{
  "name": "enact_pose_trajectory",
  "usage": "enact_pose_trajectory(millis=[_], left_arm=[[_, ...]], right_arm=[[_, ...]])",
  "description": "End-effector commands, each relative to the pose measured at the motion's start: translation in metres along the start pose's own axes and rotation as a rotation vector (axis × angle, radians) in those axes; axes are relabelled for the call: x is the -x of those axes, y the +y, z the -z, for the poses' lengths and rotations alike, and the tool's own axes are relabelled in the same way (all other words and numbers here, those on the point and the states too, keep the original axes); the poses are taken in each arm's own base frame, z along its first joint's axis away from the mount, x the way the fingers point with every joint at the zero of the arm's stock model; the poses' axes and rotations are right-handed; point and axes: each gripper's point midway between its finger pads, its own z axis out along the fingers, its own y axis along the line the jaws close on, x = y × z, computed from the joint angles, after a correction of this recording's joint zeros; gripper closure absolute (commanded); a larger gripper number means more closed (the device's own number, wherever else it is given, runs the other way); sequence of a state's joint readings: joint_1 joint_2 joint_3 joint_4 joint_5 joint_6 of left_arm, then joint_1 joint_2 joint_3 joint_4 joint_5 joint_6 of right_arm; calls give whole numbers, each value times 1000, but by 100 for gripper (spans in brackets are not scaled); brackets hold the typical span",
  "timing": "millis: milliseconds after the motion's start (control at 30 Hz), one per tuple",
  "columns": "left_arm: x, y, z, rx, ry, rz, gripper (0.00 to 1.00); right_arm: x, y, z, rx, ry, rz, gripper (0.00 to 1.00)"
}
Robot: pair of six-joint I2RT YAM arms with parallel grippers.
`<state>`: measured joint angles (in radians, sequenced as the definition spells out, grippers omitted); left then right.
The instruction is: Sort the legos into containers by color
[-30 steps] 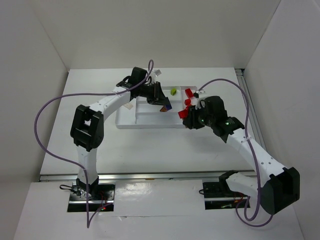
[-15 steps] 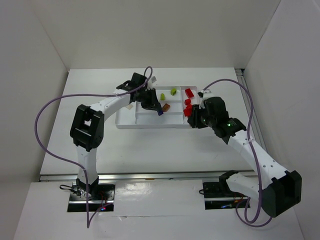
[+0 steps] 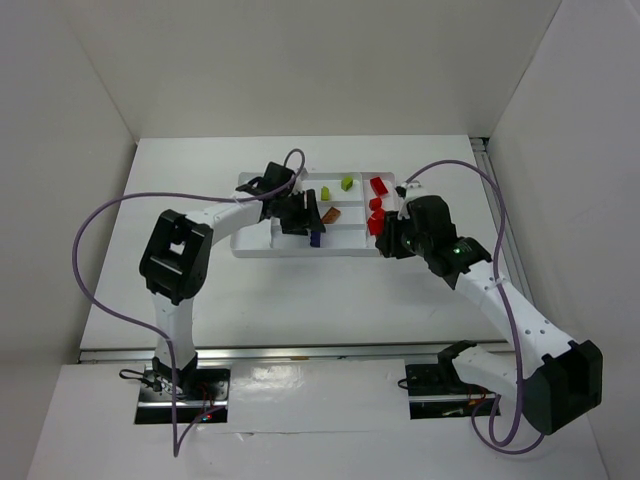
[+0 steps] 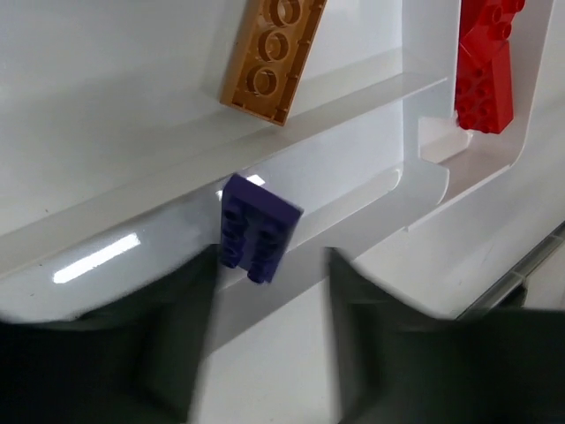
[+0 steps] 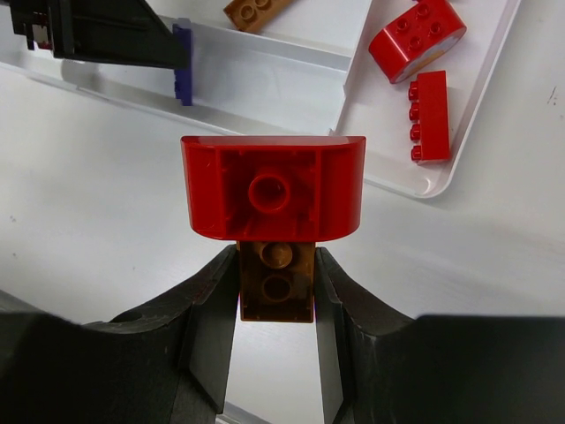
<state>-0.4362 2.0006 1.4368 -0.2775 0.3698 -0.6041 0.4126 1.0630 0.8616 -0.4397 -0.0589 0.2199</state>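
Currently: noted right gripper (image 5: 276,296) with jaws clamped on an orange-brown brick (image 5: 276,281), a red curved brick (image 5: 274,187) stuck on its top, both held over the table (image 5: 106,177) just outside the white tray (image 5: 424,190) at its near right corner. Recorded left gripper (image 4: 272,296) with jaws apart, flanking a dark blue plate (image 4: 259,228) tipped on edge against the tray's near wall; finger contact not resolvable. Logged further out: orange-brown plate (image 4: 272,57) in a middle compartment, red bricks (image 4: 484,75) in the right one, two lime green bricks (image 3: 346,183) toward the far side.
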Motion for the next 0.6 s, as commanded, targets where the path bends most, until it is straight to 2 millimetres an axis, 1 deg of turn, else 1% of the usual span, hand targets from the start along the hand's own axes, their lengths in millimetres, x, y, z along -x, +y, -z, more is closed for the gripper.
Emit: enact_pose_trajectory(millis=[0, 33, 67, 100, 167, 200, 233, 267, 300, 333, 367, 400, 433, 500, 533, 567], left_arm=[[14, -28, 18, -25, -85, -49, 27], [11, -27, 18, -19, -77, -45, 23], [14, -28, 21, -16, -91, -48, 17], [12, -33, 24, -20, -87, -66, 14], [12, -34, 31, -11, -93, -66, 12], [14, -41, 36, -15, -109, -78, 12], [15, -42, 41, -8, -116, -88, 8], [17, -45, 45, -14, -125, -92, 8], [20, -48, 52, -9, -141, -95, 8], [23, -55, 63, -19, -159, -111, 8], [25, -58, 69, -26, -173, -132, 10], [31, -65, 77, -38, -194, -150, 10], [36, -77, 87, -74, -212, -190, 10], [24, -106, 94, -211, -151, -255, 10], [26, -120, 102, -268, -149, -290, 12], [16, -136, 103, -349, -109, -359, 14]], right_arm=[[9, 4, -1, 11, -43, 0, 100], [9, 4, -1, 11, -43, 0, 100], [9, 6, -1, 20, -40, 0, 100], [11, 6, -2, 22, -49, 1, 100], [11, 6, -2, 22, -49, 1, 100], [11, 6, -2, 22, -49, 1, 100], [11, 6, -2, 22, -49, 1, 100], [11, 6, -2, 22, -49, 1, 100], [7, 5, -3, 20, -40, 0, 100], [5, 4, -3, 17, -32, 0, 100], [5, 4, -3, 17, -31, 0, 100], [5, 4, -3, 17, -31, 0, 100], [5, 4, -3, 17, -31, 0, 100], [5, 4, -3, 17, -31, 0, 100], [3, 6, -4, 25, -20, -1, 100], [3, 6, -5, 25, -20, -1, 100]])
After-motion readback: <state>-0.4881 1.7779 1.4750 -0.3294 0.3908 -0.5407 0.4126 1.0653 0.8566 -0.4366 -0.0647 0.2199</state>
